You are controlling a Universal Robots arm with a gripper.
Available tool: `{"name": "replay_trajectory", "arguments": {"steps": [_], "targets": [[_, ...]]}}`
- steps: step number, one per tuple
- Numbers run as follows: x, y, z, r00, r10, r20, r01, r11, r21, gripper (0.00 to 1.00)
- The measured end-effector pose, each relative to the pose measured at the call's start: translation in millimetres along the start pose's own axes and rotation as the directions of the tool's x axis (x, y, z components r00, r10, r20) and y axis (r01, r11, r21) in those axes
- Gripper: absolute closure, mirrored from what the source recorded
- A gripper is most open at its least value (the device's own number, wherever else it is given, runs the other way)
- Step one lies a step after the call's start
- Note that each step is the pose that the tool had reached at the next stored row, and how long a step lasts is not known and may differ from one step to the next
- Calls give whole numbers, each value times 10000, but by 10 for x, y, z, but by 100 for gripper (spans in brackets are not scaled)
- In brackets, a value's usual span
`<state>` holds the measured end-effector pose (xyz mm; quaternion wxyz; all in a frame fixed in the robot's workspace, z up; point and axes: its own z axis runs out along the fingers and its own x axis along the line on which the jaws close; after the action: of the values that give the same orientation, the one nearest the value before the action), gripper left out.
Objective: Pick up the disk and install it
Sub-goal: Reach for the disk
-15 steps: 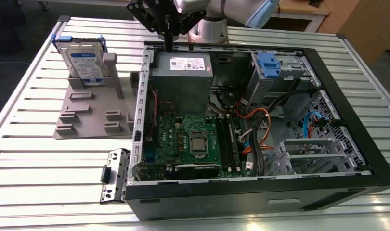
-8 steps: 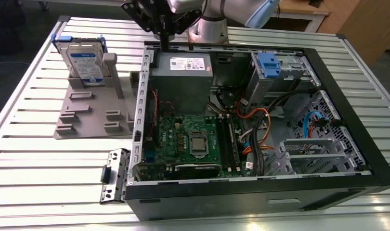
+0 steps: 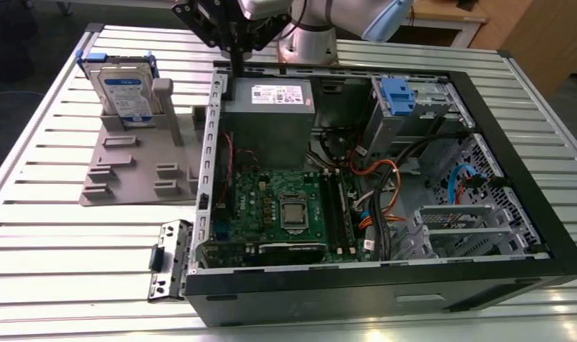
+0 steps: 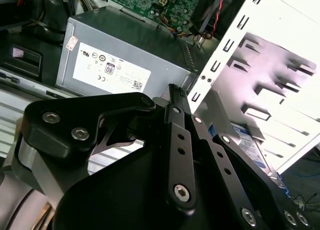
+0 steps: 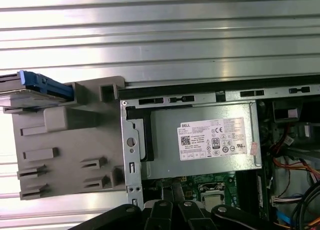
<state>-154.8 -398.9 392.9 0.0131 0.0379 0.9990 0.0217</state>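
Plainly, one disk stood upright on its edge in a slot of the single grey fixture. This was in the upper part of the frame, toward the exterior view's left, on the slatted metal worktop. One gripper hung at the top of that frame over the rear wall of the one open computer case. It was just beside the grey power supply and apart from the disk. Its fingers were pressed together with nothing between them.

The exterior view took in the whole case. It held one green motherboard and one blue latch on the metal cage toward the exterior view's right. One loose grey bracket lay on the worktop by the case's near corner.

The first wrist view looked down on the disk edge-on, its blue carrier jutting from the fixture. The power supply's white sticker showed across the case's perforated side wall, which stood between the two.

In the second wrist view the gripper's own black links covered only a small part of the fixture. A strip of white and blue behind them was probably the disk's label, though too little showed to be sure.
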Motion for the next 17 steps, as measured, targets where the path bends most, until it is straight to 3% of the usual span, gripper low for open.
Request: {"name": "replay_trajectory", "arguments": {"steps": [17], "targets": [[150,-12,1,10000,0,0,0,10000,0,90]]}}
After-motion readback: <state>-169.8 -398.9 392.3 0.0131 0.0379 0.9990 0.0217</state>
